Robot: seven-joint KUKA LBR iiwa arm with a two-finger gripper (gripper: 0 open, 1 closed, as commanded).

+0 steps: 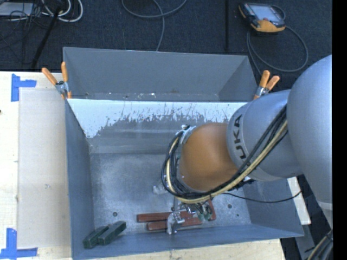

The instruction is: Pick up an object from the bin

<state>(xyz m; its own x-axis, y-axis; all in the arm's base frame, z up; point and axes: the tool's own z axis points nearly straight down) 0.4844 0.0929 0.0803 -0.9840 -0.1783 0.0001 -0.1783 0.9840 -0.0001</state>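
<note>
How far the jaws stand open cannot be told: the gripper is down at the floor of the grey bin, close to the near wall, with the wrist above hiding most of it.

At the bin's near left corner lie two dark green oblong pieces, side by side and touching. Right of them, apart, lie two reddish-brown flat bars, one just behind the other, roughly parallel to the near wall. Their right ends run under the gripper, which sits on or right over them; whether it has hold of either is not visible. Above it bulges the orange wrist cover, looped with black cables. The grey arm bears the letters "UKA".
</note>
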